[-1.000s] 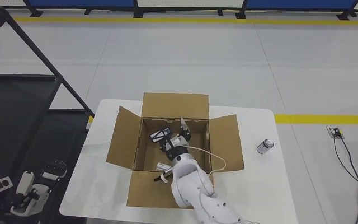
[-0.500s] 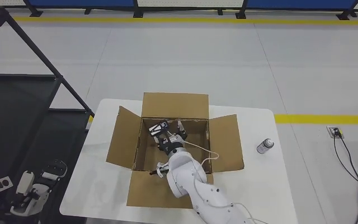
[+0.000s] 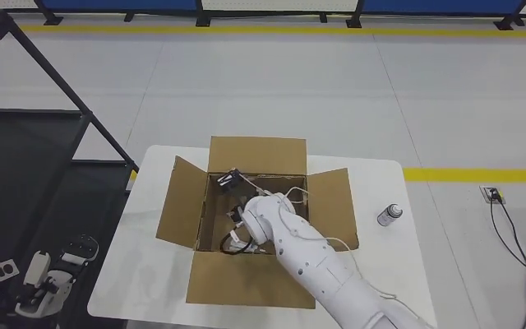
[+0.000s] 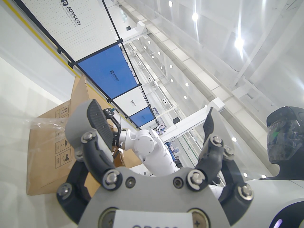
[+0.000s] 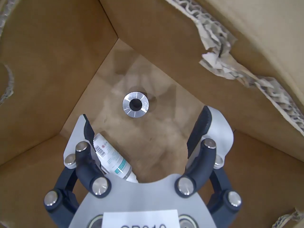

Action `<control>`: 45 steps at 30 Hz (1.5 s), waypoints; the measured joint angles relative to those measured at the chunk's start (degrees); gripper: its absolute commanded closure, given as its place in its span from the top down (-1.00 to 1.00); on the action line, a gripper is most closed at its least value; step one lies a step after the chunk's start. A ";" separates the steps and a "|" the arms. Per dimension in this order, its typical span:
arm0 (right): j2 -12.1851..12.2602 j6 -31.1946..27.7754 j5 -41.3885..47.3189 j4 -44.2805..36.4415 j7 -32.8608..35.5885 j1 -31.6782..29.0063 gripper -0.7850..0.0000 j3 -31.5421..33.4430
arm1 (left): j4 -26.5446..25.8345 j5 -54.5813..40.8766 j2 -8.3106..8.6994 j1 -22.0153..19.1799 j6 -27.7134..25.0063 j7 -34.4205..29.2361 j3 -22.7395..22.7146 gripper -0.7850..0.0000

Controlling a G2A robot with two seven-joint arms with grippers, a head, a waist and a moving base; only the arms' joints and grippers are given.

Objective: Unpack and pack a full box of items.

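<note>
Compared with a second ago, the right arm lies further across the cardboard box (image 3: 256, 154), with its wrist nearer the far left corner. The right gripper (image 5: 145, 117) hangs inside the box, spread wide and empty. I judge that the unpacking goes on and it lines up for the next item.

A silver-topped can (image 5: 135, 105) stands on the box floor just beyond its fingertips. A small white bottle (image 5: 111, 157) lies there, partly behind one finger. One spray can (image 3: 389, 215) stands on the table (image 3: 382, 247), well apart from the box.

The left gripper (image 4: 152, 112) is also spread, holds nothing and points at the ceiling.

From above, the arm covers the right fingers. Of the silver-topped can I make out only its top.
</note>
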 measured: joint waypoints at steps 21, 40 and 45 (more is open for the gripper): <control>-7.44 -7.82 11.23 26.75 -17.09 7.14 0.07 -0.58 | 0.00 0.00 0.00 0.00 0.00 0.00 0.00 1.00; -7.90 -11.46 11.58 30.87 -24.76 7.59 -1.00 0.37 | 0.00 0.00 0.00 0.00 0.00 0.00 0.00 1.00; -6.98 -10.74 10.09 29.23 -30.53 5.51 -1.00 0.51 | 0.00 0.00 0.00 0.00 0.00 0.00 0.00 1.00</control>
